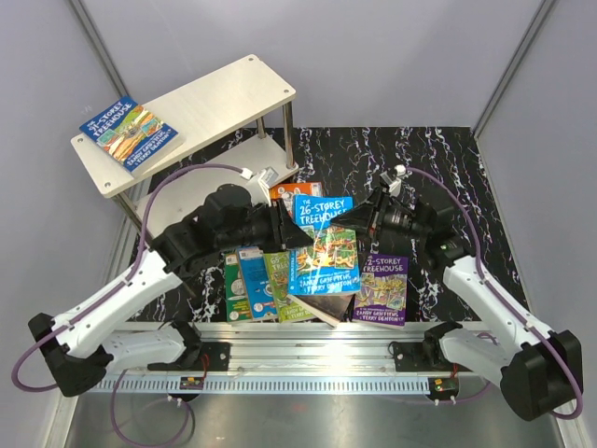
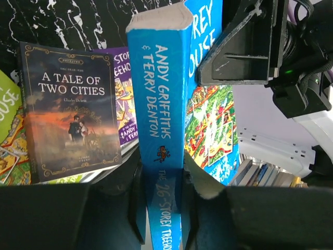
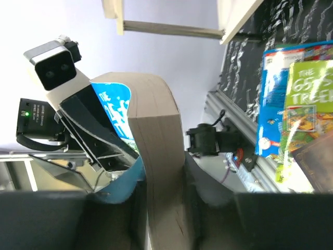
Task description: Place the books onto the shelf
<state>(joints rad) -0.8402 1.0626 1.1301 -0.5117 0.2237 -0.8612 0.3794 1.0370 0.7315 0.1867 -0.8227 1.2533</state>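
A blue "26-Storey Treehouse" book [image 1: 323, 245] hangs over the pile, between my two grippers. My left gripper [image 1: 295, 233] is shut on its spine [image 2: 161, 104], which stands upright between the jaws [image 2: 164, 174]. My right gripper [image 1: 360, 219] is opening at the opposite page edge [image 3: 156, 130], with its jaws [image 3: 164, 177] around both covers. The pale wooden shelf [image 1: 219, 93] stands at the back left, with one blue Treehouse book [image 1: 129, 133] lying flat on its top board. Under the held book lie a purple book [image 1: 382, 287], green and blue ones [image 1: 266, 285], and "A Tale of Two Cities" [image 2: 70, 109].
An orange book [image 1: 295, 189] lies by the shelf's steel posts [image 1: 288, 131]. The pile sits on a black marbled mat [image 1: 448, 187], close to the aluminium rail [image 1: 308, 336] at the near edge. Grey walls close in both sides.
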